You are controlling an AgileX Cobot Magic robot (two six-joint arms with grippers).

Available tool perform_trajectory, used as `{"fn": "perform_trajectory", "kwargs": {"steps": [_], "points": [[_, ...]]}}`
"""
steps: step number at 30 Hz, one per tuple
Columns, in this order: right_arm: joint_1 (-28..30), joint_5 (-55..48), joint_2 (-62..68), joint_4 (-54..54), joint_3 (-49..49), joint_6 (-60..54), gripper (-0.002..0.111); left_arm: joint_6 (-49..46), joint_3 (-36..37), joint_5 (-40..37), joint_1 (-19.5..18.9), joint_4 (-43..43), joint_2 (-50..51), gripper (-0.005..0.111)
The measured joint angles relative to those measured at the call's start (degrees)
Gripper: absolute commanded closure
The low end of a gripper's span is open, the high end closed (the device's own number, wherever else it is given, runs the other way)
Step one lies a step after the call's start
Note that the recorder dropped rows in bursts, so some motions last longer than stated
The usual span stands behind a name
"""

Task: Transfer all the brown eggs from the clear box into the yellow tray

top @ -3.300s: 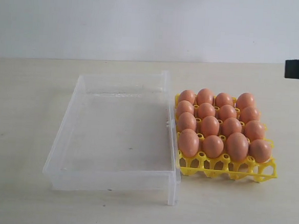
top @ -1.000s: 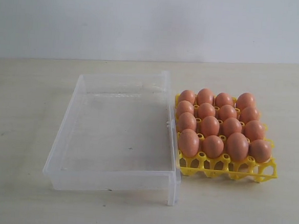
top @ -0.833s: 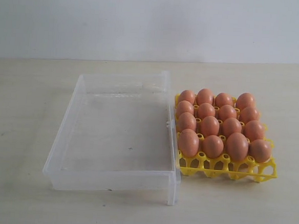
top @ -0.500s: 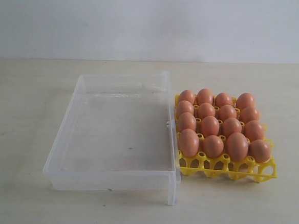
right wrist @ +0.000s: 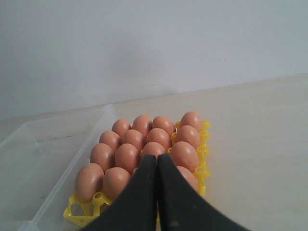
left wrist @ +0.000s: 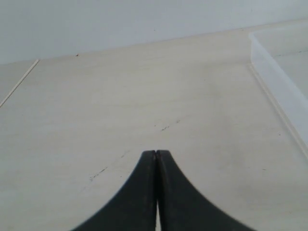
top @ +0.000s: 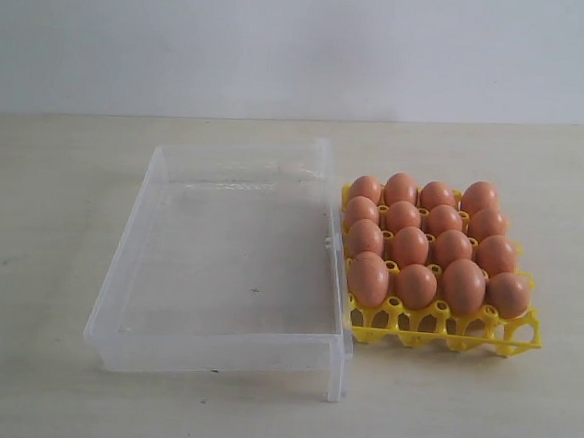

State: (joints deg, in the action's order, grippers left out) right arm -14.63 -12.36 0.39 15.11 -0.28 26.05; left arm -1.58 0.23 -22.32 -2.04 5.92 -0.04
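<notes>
So the sixteen smooth orange-brown oval eggs [top: 426,243] are all sitting in the bright yellow plastic lattice egg tray [top: 444,332], four rows of four, one per cup. In the exterior view that tray is at 3 o'clock from the big shallow clear plastic box [top: 222,353], tight beside its wall, though I can't tell if they actually touch. Both rest on the pale counter [top: 48,262]. The left gripper [left wrist: 157,155] has its black jaws pressed together with nothing in them, over plain counter, with an edge of the clear box in its view. The right gripper [right wrist: 157,159] is pinched closed too, holding nothing, with the tray of eggs just beyond its tips.
</notes>
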Motion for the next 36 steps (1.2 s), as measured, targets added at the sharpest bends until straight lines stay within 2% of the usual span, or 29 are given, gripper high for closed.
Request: {"fn": "perform_trajectory", "kwargs": {"steps": [13,23,36], "points": [[0.00,-1.64,0.00,-0.65,0.00,-0.66,0.108,0.00,0.00,0.00,0.00,0.00,0.00,0.107],[0.00,-3.04,0.00,-13.20,0.00,-17.48,0.108,0.00,0.00,0.00,0.00,0.00,0.00,0.107],[0.00,-3.04,0.00,-14.14,0.00,-24.20,0.108,0.00,0.00,0.00,0.00,0.00,0.00,0.107]]}}
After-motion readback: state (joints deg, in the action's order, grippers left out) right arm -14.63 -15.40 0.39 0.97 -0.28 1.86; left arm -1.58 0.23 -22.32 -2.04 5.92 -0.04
